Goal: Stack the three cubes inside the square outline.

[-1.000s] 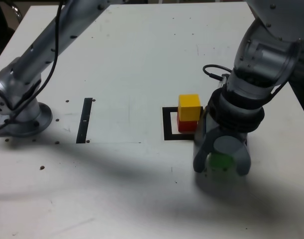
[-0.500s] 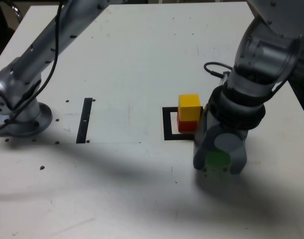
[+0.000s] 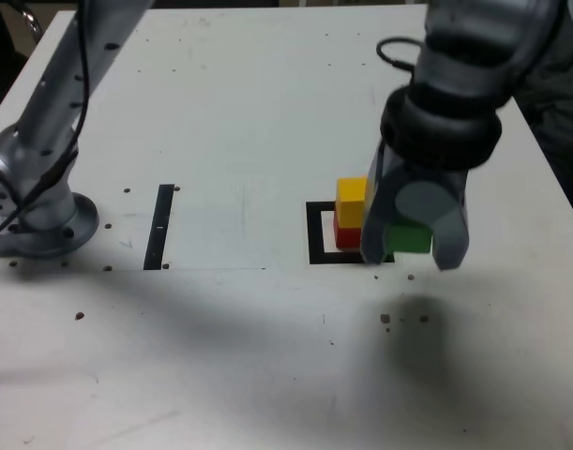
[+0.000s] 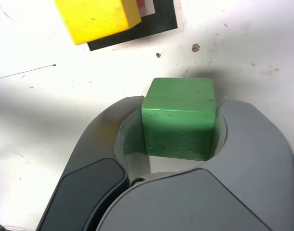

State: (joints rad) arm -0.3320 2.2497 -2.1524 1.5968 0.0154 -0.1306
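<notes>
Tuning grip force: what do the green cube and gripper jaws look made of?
Green cube: likely painted wood or hard plastic; matte, solid colour, faint scuffs, edges undeformed in the grip. Gripper jaws: probably moulded grey plastic; smooth, slightly satin, curved shells. Neither is certain.

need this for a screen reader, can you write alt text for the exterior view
A grey robot gripper holds a green cube just above a white table, beside a yellow cube stacked on a red cube inside a black square outline. A thin black strip lies toward the exterior view's left, near the arm's base.
</notes>
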